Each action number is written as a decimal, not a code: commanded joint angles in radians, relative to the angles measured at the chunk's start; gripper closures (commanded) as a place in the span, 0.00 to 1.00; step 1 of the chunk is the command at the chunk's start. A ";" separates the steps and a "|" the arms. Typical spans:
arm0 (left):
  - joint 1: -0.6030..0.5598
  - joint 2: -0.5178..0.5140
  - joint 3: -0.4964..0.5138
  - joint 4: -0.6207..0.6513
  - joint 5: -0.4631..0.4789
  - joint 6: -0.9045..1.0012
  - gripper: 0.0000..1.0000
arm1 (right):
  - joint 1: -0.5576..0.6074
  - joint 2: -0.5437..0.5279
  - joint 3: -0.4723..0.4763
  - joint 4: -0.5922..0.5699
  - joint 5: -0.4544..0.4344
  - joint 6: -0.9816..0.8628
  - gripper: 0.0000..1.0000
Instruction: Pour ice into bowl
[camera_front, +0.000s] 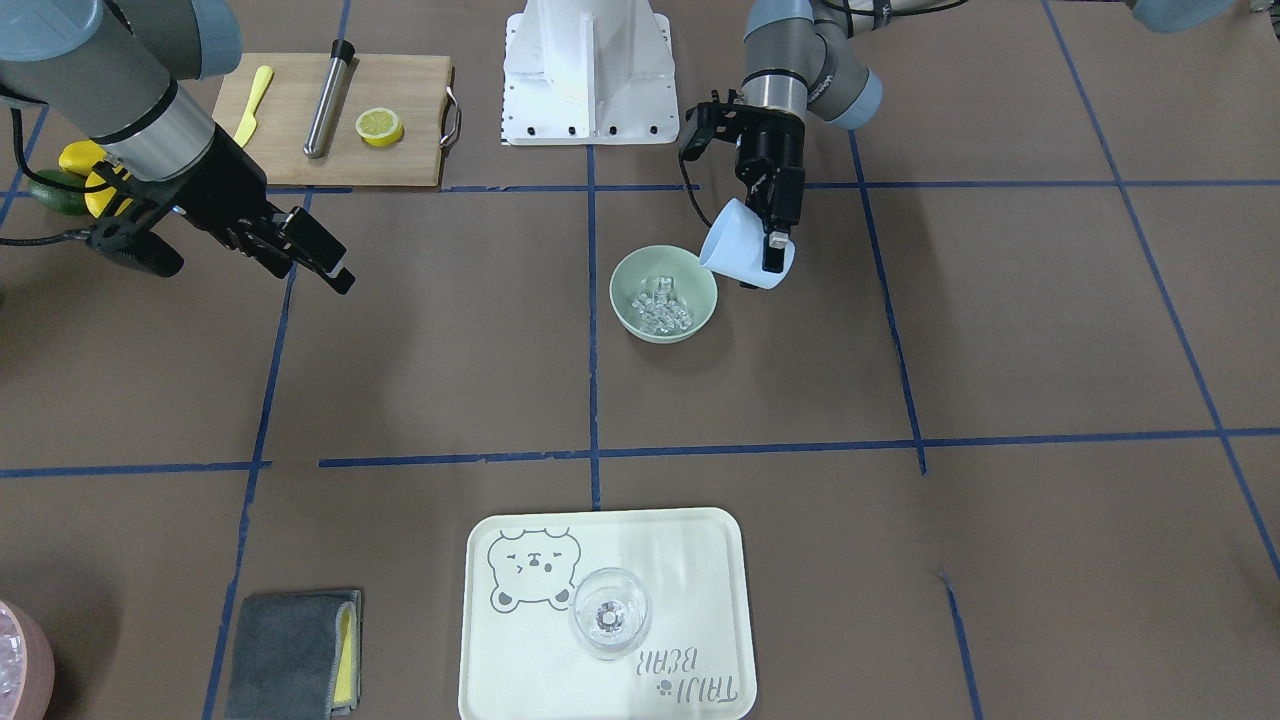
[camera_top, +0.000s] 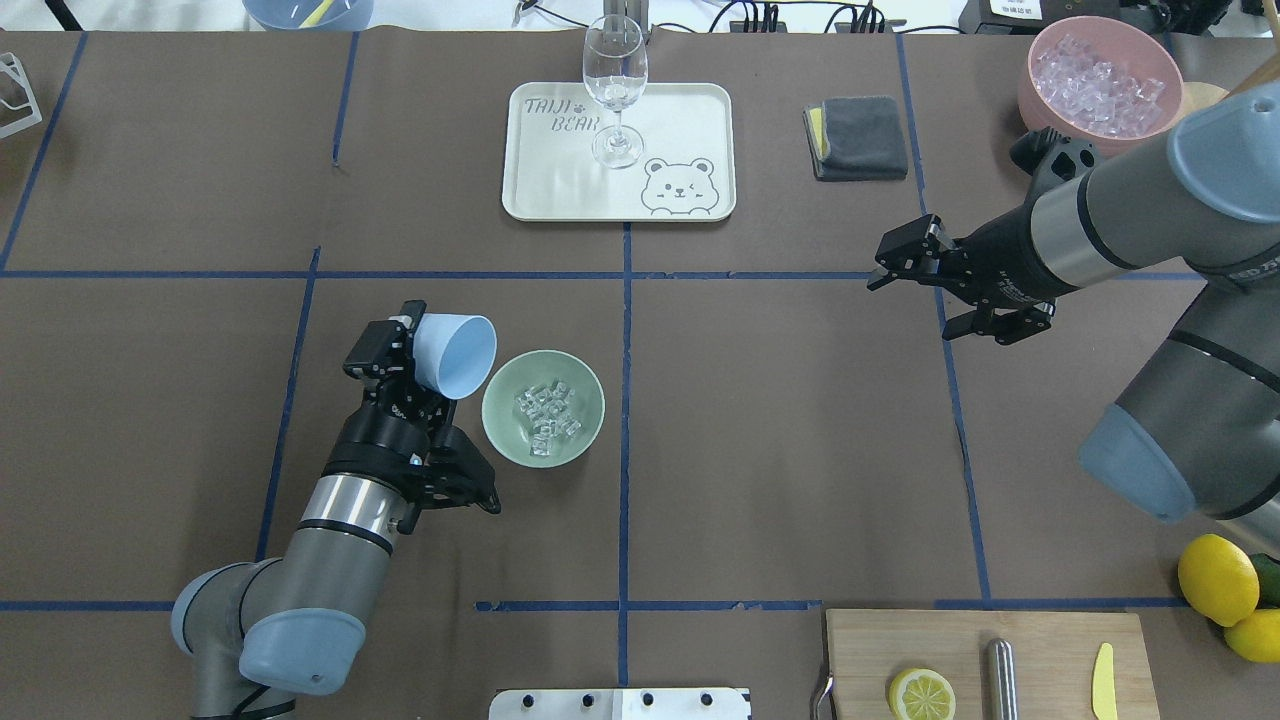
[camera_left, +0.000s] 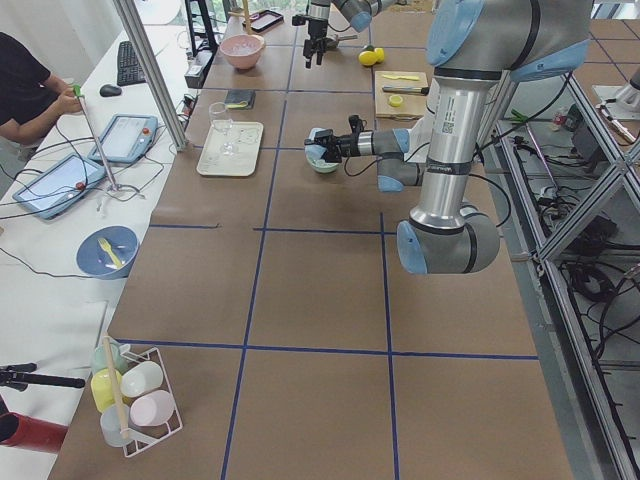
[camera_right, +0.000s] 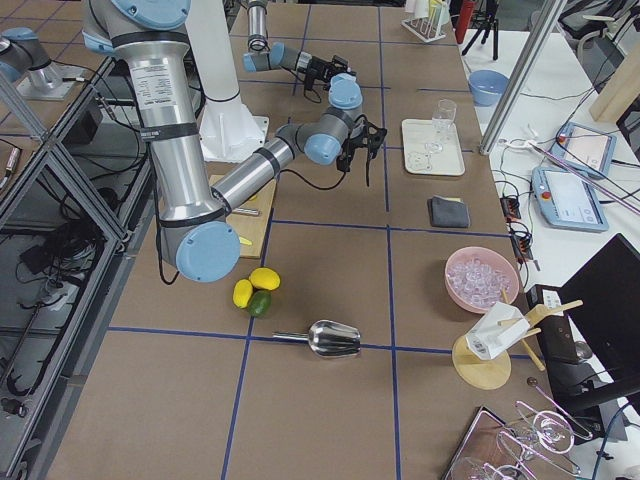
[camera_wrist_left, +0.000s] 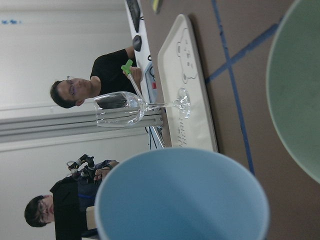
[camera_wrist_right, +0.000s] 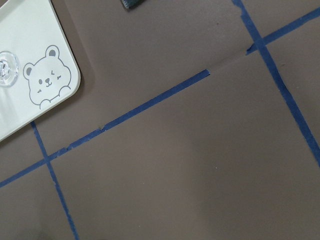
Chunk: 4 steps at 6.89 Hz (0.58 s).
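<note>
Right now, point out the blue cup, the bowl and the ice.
blue cup (camera_top: 455, 352): overhead view, middle of its visible surface.
bowl (camera_top: 595, 405): overhead view, bare inner wall by the right rim.
ice (camera_top: 547, 412): overhead view, middle of the heap inside the bowl.

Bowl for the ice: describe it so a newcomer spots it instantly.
Start at the bear tray and come toward the robot, left of the centre tape line. The bowl sits beside the tilted blue cup: round, pale mint green, holding clear ice, unlike the pink tub.
</note>
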 joint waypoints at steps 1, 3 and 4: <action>-0.001 0.088 0.000 -0.009 -0.020 -0.567 1.00 | -0.003 0.001 -0.004 0.000 0.000 -0.001 0.00; -0.003 0.154 -0.006 -0.009 -0.106 -1.089 1.00 | -0.005 0.001 -0.005 0.002 0.000 -0.001 0.00; -0.001 0.263 -0.014 -0.017 -0.100 -1.243 1.00 | -0.009 0.003 -0.005 0.002 0.000 -0.001 0.00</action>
